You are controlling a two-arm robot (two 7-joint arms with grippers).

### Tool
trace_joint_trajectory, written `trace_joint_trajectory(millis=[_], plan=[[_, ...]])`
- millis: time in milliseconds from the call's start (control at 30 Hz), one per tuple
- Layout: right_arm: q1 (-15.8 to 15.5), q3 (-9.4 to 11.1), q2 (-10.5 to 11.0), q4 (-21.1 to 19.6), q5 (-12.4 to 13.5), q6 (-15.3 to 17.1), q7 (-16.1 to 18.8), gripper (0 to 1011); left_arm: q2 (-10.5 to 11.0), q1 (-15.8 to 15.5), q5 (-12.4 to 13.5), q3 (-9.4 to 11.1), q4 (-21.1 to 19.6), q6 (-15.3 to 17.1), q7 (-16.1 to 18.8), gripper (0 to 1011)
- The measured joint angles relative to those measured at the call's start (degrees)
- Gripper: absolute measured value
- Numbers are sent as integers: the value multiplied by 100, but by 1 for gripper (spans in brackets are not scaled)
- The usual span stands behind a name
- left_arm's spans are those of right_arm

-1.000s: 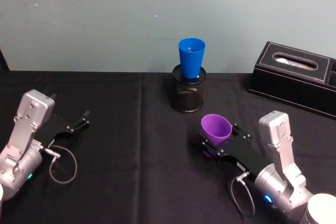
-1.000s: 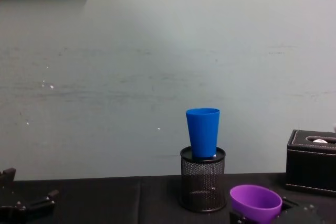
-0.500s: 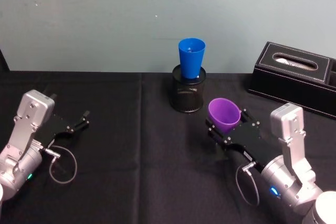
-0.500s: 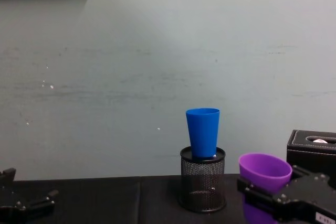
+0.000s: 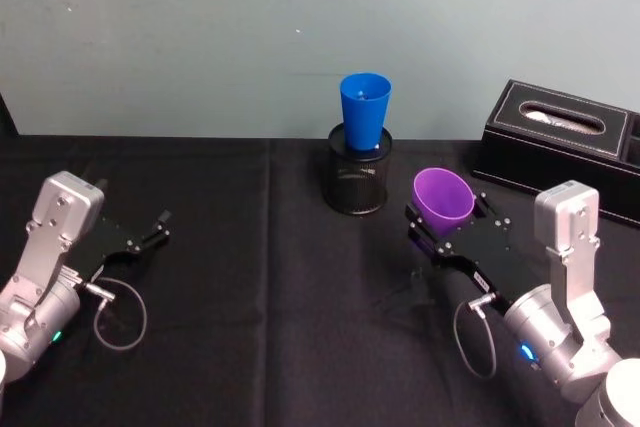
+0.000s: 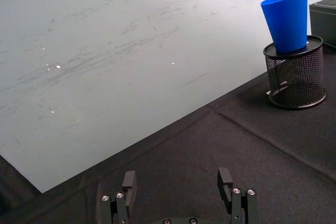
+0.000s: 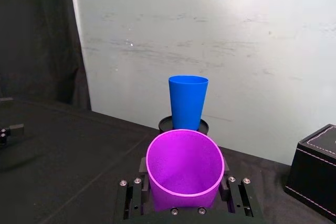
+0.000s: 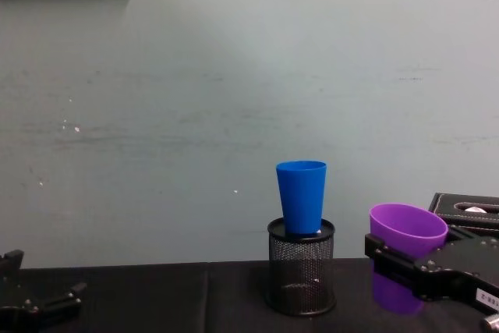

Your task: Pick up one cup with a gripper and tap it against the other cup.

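Purple cup (image 5: 443,195) sits gripped in right claw (image 5: 445,217).

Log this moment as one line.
right gripper: shut on purple cup, raised | blue cup: on mesh holder, untouched | left gripper: open, parked

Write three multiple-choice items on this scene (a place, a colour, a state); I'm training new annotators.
1. The bright blue tapered plastic cup stands:
A. on top of the black wire-mesh pen holder
B. inside another cup
C. in the left end effector

2. The smooth tapered plastic cup held in the right end effector is:
A. red
B. purple
C. green

3. The left end effector is:
A. shut on a cup
B. open and empty
C. shut on the pen holder

1 A: its base sits on the holder's top.
2 B: the right wrist view shows it purple.
3 B: the left wrist view shows it open with nothing in it.
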Motion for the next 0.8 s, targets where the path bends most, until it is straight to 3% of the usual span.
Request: trace_joint_trajectory(millis=[800], plan=[[4,-14,9,11,4,-8,15,729,0,0,0,0,0,0,0,1011]])
